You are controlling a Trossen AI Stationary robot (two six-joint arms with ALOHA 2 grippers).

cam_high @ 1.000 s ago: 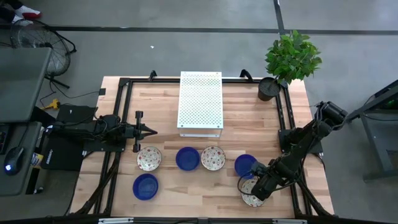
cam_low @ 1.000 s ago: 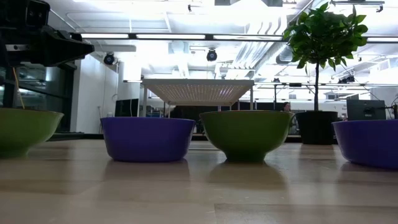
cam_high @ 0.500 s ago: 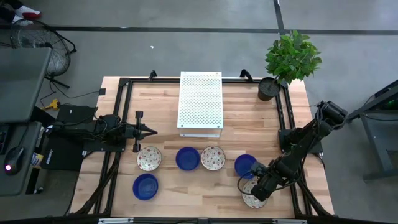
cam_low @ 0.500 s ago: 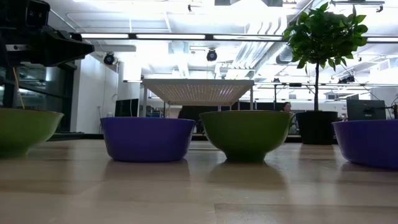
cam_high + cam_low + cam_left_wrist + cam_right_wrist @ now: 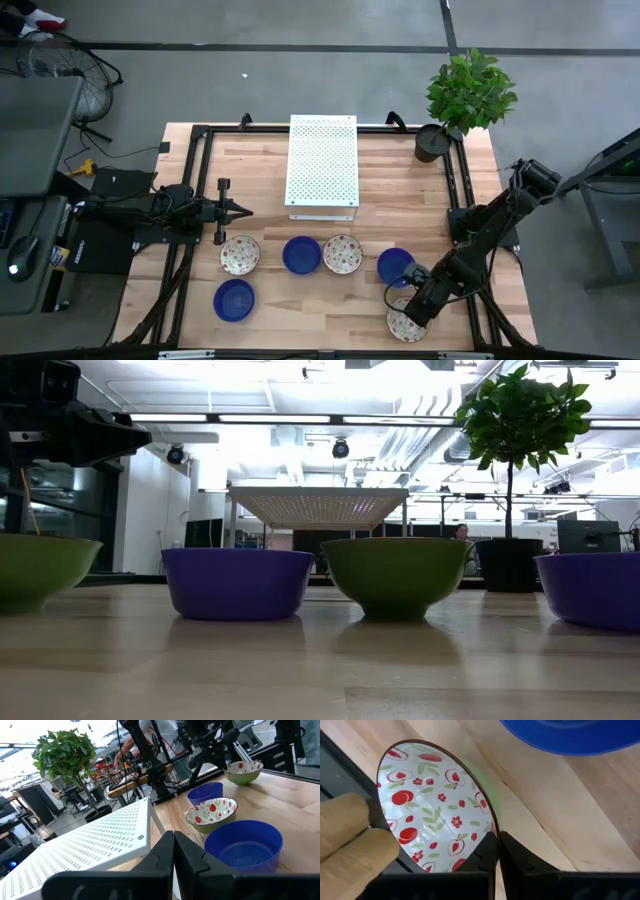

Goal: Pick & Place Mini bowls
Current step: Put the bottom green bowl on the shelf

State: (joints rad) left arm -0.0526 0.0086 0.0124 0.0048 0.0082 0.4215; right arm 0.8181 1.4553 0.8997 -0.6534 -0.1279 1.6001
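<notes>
Though scattered: three blue bowls (image 5: pixel 301 255), three floral bowls (image 5: pixel 342 254).

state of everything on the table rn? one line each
Right gripper: shut on the rim of a patterned bowl, near the table's front right.
Left gripper: shut, empty, parked at the left by the white rack.
Other two patterned bowls: upright on the table, untouched.
Three blue bowls: upright, empty, untouched.
Plant: upright in its pot at the back right corner.

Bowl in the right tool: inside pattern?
White with red fruit and green leaves; right wrist view.
</notes>
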